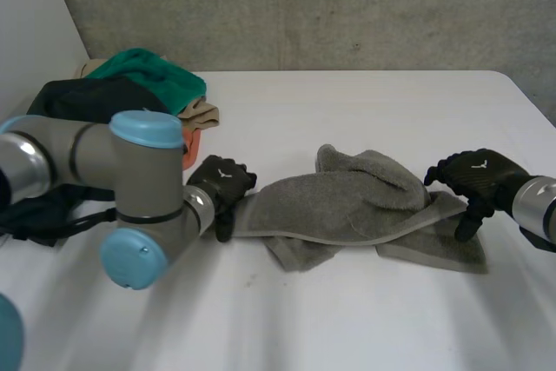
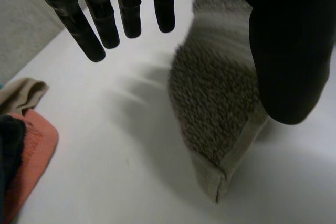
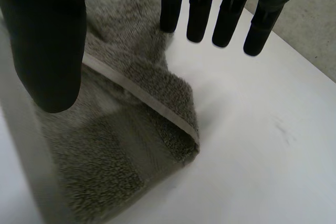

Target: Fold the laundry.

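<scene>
Finds, on the worktop (image 1: 365,110), a grey towel (image 1: 347,206) stretched lengthwise at the middle, rumpled, one layer thrown loosely over another, and a pile (image 1: 130,84) of other laundry heaped at the far left corner. Puts the left hand (image 1: 221,182) at the towel's left end and the right hand (image 1: 473,175) at its right end, each with fingers straight and thumb spread apart, clamping nothing. Judges the job barely begun: towel yet to flatten and fold, pile untouched.
</scene>
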{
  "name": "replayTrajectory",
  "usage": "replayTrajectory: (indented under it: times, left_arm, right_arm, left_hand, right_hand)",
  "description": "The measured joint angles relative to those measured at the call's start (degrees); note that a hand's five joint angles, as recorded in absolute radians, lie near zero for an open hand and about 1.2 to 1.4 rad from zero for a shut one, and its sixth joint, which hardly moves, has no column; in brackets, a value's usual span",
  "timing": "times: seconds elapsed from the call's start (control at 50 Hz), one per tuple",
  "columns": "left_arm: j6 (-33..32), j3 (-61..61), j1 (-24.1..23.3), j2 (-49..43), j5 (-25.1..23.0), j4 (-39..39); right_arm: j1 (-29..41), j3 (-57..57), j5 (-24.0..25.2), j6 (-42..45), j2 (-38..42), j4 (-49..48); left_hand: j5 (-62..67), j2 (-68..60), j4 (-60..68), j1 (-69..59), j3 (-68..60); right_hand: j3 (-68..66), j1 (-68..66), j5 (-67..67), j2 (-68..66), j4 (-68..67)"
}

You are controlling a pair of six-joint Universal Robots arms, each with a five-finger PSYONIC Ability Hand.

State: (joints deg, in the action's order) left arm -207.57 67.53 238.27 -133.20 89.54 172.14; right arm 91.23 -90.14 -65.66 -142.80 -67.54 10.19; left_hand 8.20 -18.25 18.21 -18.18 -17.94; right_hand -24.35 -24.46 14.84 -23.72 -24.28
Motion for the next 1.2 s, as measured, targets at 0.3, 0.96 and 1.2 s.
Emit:
replayTrajectory:
  times: [0.3,0.96,1.2]
  left_arm:
    - [-1.76,-9.59,-3.28,-4.98,6.09,1.25]
    - [-0.84,-25.44,2.79,9.97,5.24,15.75]
    - [-2.50,0.50,3.36,17.42,-0.22,16.88]
  right_arm:
    - [0.10,6.86,-2.16,-1.45,8.40,-6.20]
    - [2.02,30.69,-10.93,-22.92,0.09,-20.06]
    - [0.71,14.45,2.39,-20.67,2.51,-12.48]
  left_hand:
    - [47.44,-50.05,50.03,-47.46,-49.85]
    - [47.44,-50.25,50.27,-47.46,-50.15]
    - [47.44,-50.25,50.29,-47.46,-50.16]
  right_hand:
    - [-43.42,-40.17,41.65,-43.45,-43.96]
    - [-43.74,-41.02,43.02,-43.50,-44.23]
    - [10.73,10.30,-11.97,9.96,10.06]
